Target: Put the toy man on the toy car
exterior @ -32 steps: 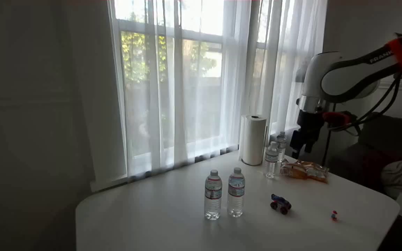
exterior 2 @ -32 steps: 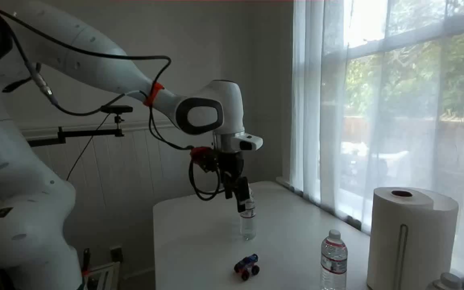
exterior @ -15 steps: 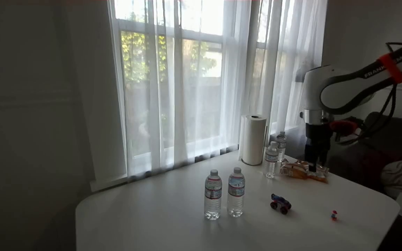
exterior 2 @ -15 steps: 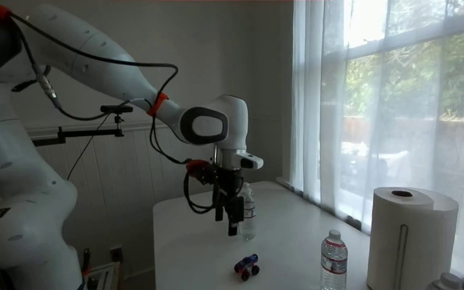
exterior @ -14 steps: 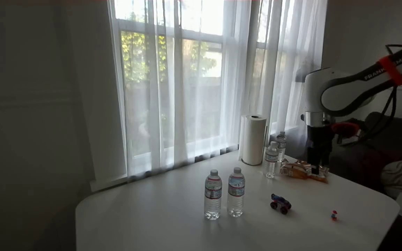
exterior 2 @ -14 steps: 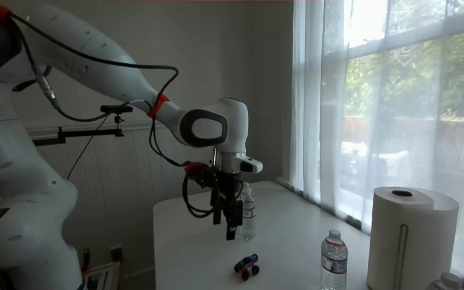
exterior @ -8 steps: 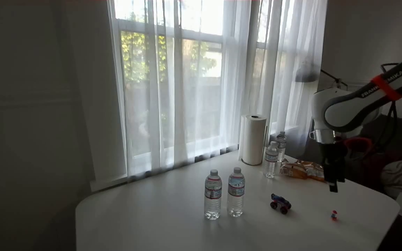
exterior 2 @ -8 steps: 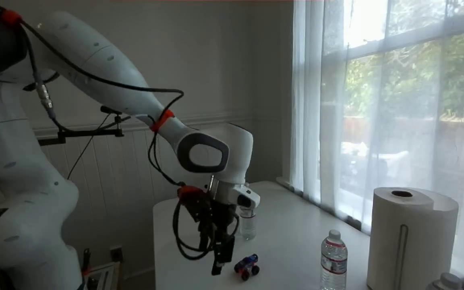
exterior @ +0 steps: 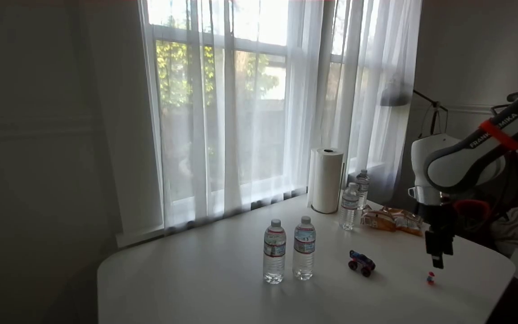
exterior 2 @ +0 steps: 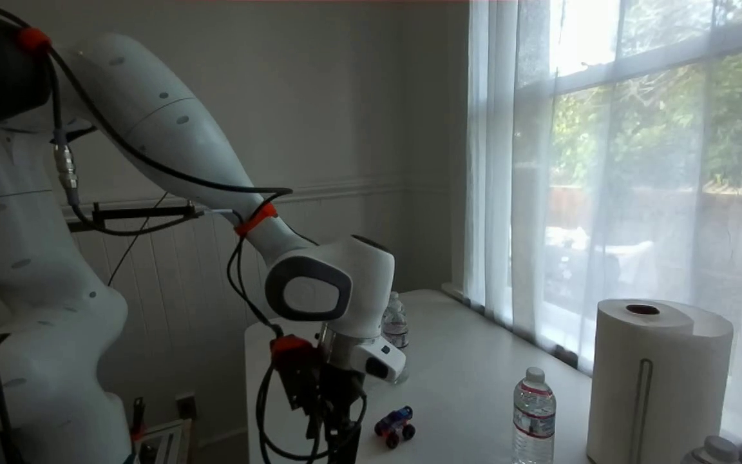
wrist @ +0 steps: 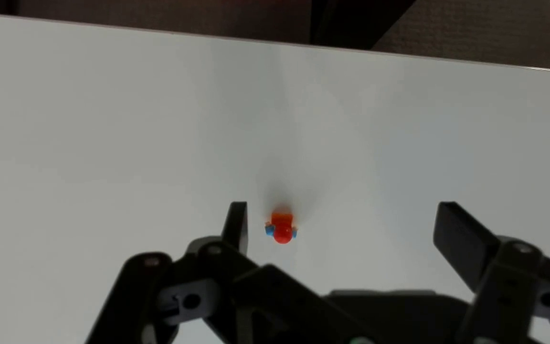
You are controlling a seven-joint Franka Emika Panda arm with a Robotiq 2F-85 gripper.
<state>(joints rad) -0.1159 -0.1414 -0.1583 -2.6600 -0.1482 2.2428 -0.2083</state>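
1. The gripper [wrist: 343,225] is hovering above the table [exterior: 196,283]; its fingers [wrist: 237,228] are standing wide apart, holding nothing;
2. The toy man [wrist: 282,228] is standing upright on the table; in the wrist view it is showing between the fingers;
3. The toy car [exterior: 362,263] is resting on its wheels, between the toy man and two water bottles [exterior: 304,249].

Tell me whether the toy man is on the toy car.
No: in an exterior view, the toy man stands on the white table, apart from the toy car.
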